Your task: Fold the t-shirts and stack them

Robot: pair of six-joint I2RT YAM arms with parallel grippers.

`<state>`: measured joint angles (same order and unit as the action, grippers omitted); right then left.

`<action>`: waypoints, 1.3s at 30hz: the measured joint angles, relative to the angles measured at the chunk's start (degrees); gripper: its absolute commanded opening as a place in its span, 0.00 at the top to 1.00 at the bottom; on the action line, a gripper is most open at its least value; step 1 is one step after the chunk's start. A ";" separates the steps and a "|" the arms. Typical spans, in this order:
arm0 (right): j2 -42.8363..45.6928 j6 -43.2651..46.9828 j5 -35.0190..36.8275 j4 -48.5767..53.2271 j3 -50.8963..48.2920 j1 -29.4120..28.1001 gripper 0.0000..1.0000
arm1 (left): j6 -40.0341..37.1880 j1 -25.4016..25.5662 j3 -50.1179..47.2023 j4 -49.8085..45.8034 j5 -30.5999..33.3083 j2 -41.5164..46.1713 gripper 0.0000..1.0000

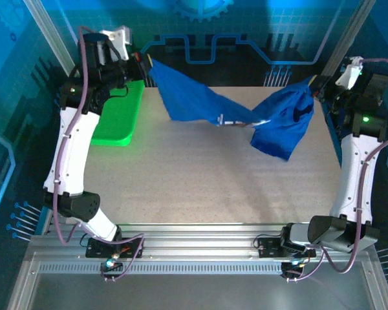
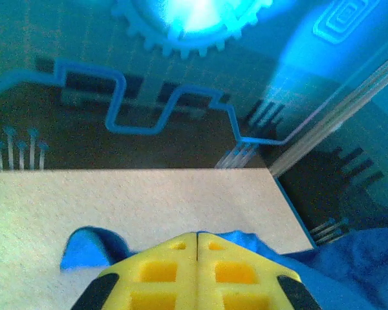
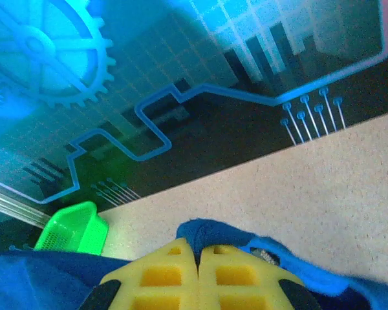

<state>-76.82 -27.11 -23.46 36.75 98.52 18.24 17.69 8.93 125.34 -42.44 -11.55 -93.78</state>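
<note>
Blue t-shirt (image 1: pixel 200 103) strung out between both arms, over the far half of the table (image 1: pixel 200 194)

Left gripper (image 1: pixel 145 64) and right gripper (image 1: pixel 315 84) both have their yellow jaws squeezed together with no gap, each pinching one end of the cloth. The middle sags low, and the green basket (image 1: pixel 119 116) sits off to the left.

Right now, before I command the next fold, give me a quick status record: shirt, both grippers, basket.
t-shirt: blue, not folded, strung between both grippers, sagging in the middle over the table
left gripper: shut on the t-shirt, far-left side
right gripper: shut on the t-shirt, far-right side
green basket: on the table's far-left part, beside the left arm
</note>
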 measured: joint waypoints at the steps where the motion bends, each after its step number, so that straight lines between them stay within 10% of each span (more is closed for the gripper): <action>1: -0.15 0.11 -0.26 0.55 1.27 0.11 1.00 | -0.50 -0.42 1.01 0.04 0.26 -0.13 1.00; 17: -13.27 -2.23 -6.08 3.74 11.89 1.38 1.00 | -2.60 -4.87 -0.74 6.32 -1.86 -3.30 1.00; 30: -44.37 -6.10 -9.05 8.31 57.90 0.76 1.00 | -2.93 -5.99 19.04 8.24 -7.30 -18.40 1.00; 35: -34.86 -2.99 -9.81 7.87 44.70 0.98 1.00 | -4.74 -7.13 10.93 10.14 -9.60 -11.28 1.00; 39: -19.96 0.13 -9.22 3.50 16.70 0.94 0.99 | -5.14 -6.62 -14.88 16.76 -10.38 4.04 1.00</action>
<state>-96.77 -26.98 -32.69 40.25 115.22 19.18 12.56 2.31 110.45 -25.67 -21.93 -89.73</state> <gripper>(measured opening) 0.046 0.051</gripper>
